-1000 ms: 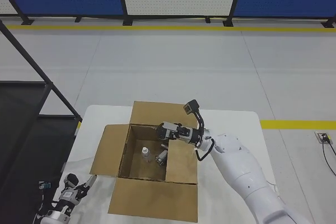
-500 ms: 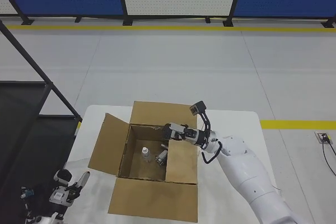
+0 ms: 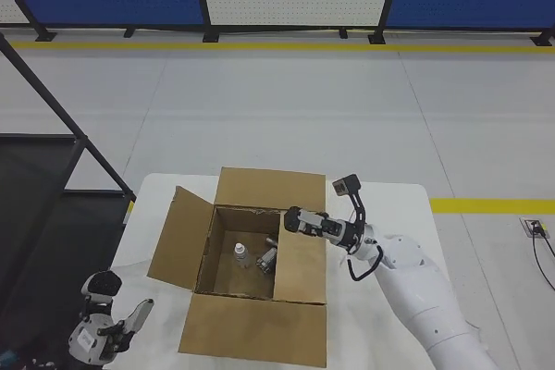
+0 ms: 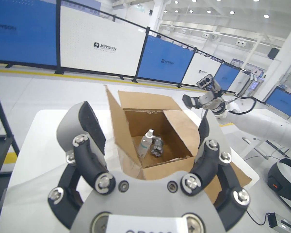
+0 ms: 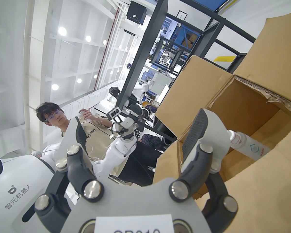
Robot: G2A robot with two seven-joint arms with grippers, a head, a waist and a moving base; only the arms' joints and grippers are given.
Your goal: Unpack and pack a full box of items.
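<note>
My right hand (image 3: 290, 220) hangs released, fingers apart and holding nothing, at the far right corner of the open box (image 3: 254, 326), just above the top edge of its right flap. Lower down on the box floor, toward my left, lie a clear bottle (image 3: 241, 254) with a white cap and a small dark item (image 3: 267, 263) just beside it. Neither touches that hand. My left hand (image 4: 145, 117) is also released and empty, by the near left corner of the surface (image 3: 393, 199), well apart from the box.
</note>
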